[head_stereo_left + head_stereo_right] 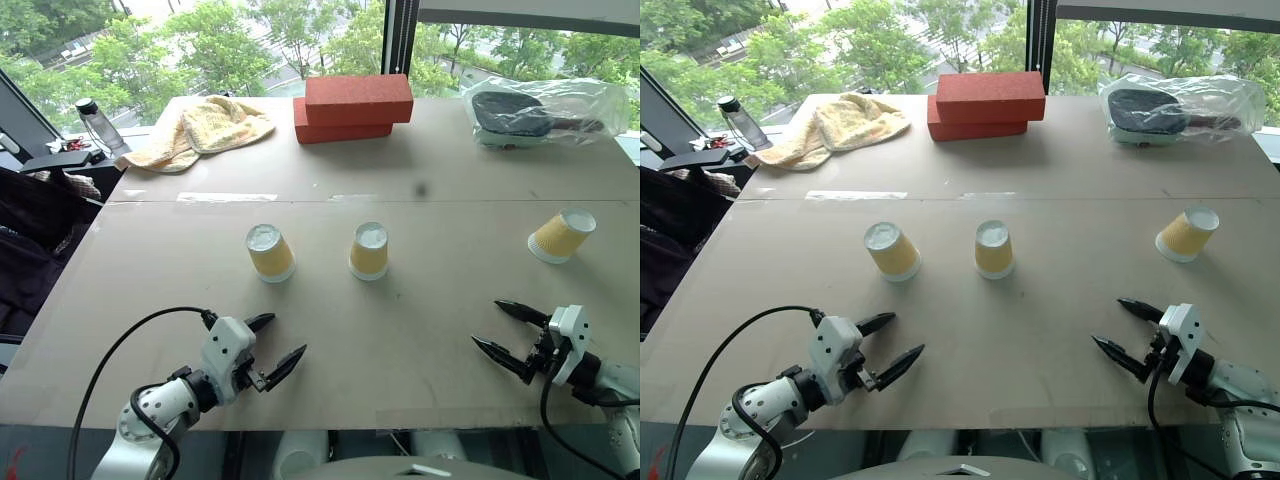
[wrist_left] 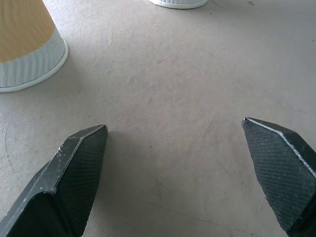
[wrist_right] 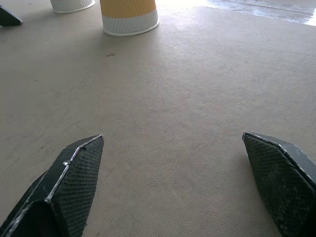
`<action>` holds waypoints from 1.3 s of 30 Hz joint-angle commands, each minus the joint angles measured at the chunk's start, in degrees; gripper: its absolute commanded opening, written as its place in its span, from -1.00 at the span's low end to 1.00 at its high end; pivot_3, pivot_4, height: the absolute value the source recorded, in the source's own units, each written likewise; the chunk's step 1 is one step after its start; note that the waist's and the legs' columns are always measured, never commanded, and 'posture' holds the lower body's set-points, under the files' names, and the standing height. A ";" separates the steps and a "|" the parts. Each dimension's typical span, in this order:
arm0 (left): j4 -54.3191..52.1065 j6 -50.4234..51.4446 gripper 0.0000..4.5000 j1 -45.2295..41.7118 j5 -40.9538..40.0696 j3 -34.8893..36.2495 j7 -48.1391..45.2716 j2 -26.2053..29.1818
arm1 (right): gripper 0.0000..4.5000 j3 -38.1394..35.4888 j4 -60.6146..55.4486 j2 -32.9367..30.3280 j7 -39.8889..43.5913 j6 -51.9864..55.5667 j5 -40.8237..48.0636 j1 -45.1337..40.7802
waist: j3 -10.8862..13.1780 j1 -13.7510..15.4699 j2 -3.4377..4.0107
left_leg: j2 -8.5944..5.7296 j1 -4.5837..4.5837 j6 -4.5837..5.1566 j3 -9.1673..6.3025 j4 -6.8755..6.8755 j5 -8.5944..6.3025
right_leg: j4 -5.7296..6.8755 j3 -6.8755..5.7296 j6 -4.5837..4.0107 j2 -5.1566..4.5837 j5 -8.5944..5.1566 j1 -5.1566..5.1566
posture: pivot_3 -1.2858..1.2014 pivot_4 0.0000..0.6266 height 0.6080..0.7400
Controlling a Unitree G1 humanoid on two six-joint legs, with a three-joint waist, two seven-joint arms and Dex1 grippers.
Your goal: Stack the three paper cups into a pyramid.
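Note:
Three paper cups stand upside down and apart on the brown table: the left cup (image 1: pixel 270 251), the middle cup (image 1: pixel 369 250) and the right cup (image 1: pixel 561 236), which leans a little. None rests on another. My left gripper (image 1: pixel 277 345) is open near the table's front edge, in front of the left cup, with nothing between its fingers. My right gripper (image 1: pixel 508 332) is open too, near the front right, short of the right cup. In the left wrist view the left cup (image 2: pixel 24 44) is close by; the middle cup (image 3: pixel 129 16) stands ahead in the right wrist view.
Two stacked red bricks (image 1: pixel 354 107) lie at the back middle, a yellow towel (image 1: pixel 205 128) at the back left, a bagged black paddle (image 1: pixel 545 113) at the back right. A water bottle (image 1: pixel 99 125) stands off the table's left corner. A tape seam (image 1: pixel 226 197) crosses the table.

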 commanded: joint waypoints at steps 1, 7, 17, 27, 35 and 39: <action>-0.79 0.33 1.00 1.10 0.04 -1.15 0.45 -0.80 | 0.98 0.05 -1.23 -0.51 0.34 0.05 0.37 -0.62 | 0.00 0.00 0.00 | 0.00 0.00 0.00 0.00 0.00 0.00 | 0.00 0.00 0.00 0.00 0.00 0.00 | 0.03 -0.52 0.85; -0.26 -0.50 1.00 0.38 0.14 -0.80 1.20 -1.60 | 0.98 0.36 -0.08 -0.58 0.41 0.19 -0.33 -1.80 | 0.01 0.11 -0.02 | -0.01 0.00 0.00 0.01 0.01 0.00 | 0.00 0.00 0.01 0.01 0.00 0.00 | 0.03 -0.52 0.85; 0.35 -1.49 1.00 0.51 -0.28 -0.08 1.02 -1.50 | 0.98 0.72 0.20 0.01 -0.01 -0.19 -0.70 -1.83 | 0.03 0.07 -0.04 | -0.02 -0.02 0.01 0.01 0.01 0.00 | 0.00 -0.01 0.02 0.03 0.01 -0.01 | 0.03 -0.52 0.85; 1.12 -4.34 1.00 -5.44 -4.99 9.21 6.22 -5.55 | 0.98 1.46 -5.82 -0.44 6.04 0.77 4.87 -0.37 | 0.12 0.08 -0.18 | -0.01 -0.08 0.01 -0.11 0.02 0.00 | 0.00 -0.12 0.15 0.05 0.08 -0.01 | 0.03 -0.52 0.85; 7.36 -4.78 1.00 -17.30 -1.71 10.50 8.28 -3.18 | 0.98 4.82 -19.22 0.24 3.83 8.49 10.26 -5.04 | 0.22 0.05 -0.30 | -0.02 -0.11 0.00 -0.19 0.05 0.00 | 0.01 -0.20 0.23 0.05 0.13 0.00 | 0.03 -0.52 0.85; 12.11 -5.44 1.00 -23.52 -0.71 8.19 6.27 -2.33 | 0.98 5.55 -23.06 1.11 1.19 11.71 12.44 -8.80 | 0.24 0.15 -0.33 | -0.04 -0.16 0.00 -0.23 0.12 0.00 | 0.02 -0.30 0.24 0.33 0.13 -0.01 | 0.03 -0.52 0.85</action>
